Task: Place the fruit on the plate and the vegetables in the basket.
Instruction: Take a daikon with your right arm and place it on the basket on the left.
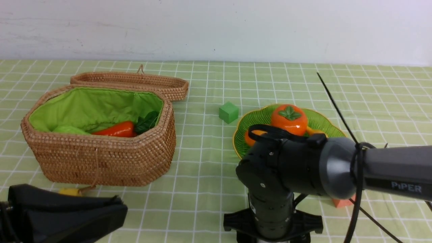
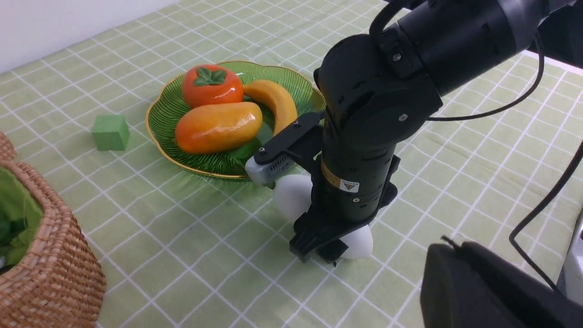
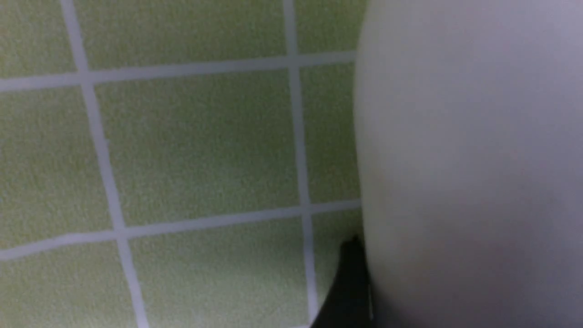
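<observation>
**Reaching down onto the radish beside the plate**

Hiding most of the white radish [image 2: 291, 196] behind the right arm's wrist in the left wrist view: only two pale bulges visible, one on either side of the black housing. Blocked altogether in the front view, where the same arm also covers the near part of the plate [image 1: 256, 118]. Blurred to a pale mass in the right wrist view, pressed against one dark fingertip [image 3: 350, 282].

Cut off at the front view's lower left edge – the left gripper [image 1: 114, 211], clenched, with nothing seen in it. Half tucked behind that gripper, in front of the basket's near wall, a small yellow thing [image 1: 69, 191], too hidden to name.

Lying around: a green cube [image 1: 228, 112] on the checked tablecloth [image 1: 209, 162] between basket [image 1: 101, 158] and plate, and an orange-red cube [image 1: 342, 202] peeping out under the right arm. Inside the basket's green lining, a red-orange vegetable [image 1: 114, 130] with dark leaves and a light green gourd [image 1: 69, 130]; behind it, the lid [image 1: 135, 82] laid open. On the plate, persimmon [image 2: 210, 85], mango [image 2: 218, 126] and banana [image 2: 273, 100], touching one another.

Lowered to the cloth just beside the plate's near rim – the right gripper [image 2: 319, 248], right at the radish. Cannot tell whether clamped on the radish or standing loose about it.
</observation>
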`<act>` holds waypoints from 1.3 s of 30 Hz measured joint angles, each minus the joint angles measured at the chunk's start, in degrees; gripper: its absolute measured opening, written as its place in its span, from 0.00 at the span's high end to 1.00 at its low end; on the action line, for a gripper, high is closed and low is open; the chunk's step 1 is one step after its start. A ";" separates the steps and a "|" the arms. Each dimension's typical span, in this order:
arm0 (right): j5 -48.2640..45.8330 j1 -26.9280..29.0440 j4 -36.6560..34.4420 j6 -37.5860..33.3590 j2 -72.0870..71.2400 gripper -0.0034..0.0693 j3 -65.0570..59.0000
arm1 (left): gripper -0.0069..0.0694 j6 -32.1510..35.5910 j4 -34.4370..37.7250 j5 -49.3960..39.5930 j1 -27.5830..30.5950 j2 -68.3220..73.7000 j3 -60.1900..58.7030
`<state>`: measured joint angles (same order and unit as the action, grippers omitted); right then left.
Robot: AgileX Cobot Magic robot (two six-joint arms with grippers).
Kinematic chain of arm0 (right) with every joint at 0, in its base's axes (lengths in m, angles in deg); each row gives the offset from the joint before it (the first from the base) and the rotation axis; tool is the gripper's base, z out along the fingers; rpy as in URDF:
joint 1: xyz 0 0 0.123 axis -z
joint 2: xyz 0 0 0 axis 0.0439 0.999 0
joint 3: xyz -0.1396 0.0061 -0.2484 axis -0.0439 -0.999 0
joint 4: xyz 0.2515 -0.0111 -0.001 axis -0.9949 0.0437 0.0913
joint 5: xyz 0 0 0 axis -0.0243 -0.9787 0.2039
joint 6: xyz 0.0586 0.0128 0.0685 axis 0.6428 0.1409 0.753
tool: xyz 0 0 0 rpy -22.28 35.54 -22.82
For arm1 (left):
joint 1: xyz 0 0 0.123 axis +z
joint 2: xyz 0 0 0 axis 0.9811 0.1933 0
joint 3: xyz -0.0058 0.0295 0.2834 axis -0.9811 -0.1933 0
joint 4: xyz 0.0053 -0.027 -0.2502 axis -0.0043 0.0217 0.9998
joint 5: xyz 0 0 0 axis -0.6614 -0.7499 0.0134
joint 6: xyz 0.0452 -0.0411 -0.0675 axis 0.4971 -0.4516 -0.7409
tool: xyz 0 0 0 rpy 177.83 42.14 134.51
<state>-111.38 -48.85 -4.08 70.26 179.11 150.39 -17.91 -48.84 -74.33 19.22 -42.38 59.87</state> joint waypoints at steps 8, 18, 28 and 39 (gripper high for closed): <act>0.41 0.00 -0.35 -1.89 0.00 0.29 0.00 | 0.92 0.97 0.06 0.00 0.00 0.00 0.00; -2.45 -1.08 -3.34 -9.11 -1.26 0.29 -0.13 | 0.92 0.97 0.15 0.00 0.00 0.00 0.00; -4.76 -7.69 -3.66 -11.43 -14.98 0.29 -0.17 | 0.92 0.97 0.15 -0.01 0.00 0.00 0.00; 1.94 -5.57 4.06 -39.43 -14.80 0.29 20.36 | 0.92 -24.06 -28.50 -7.65 0.00 -4.59 1.32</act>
<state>-109.43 -54.42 -0.02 30.83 164.31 170.75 -41.97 -77.34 -81.98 19.22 -46.96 61.19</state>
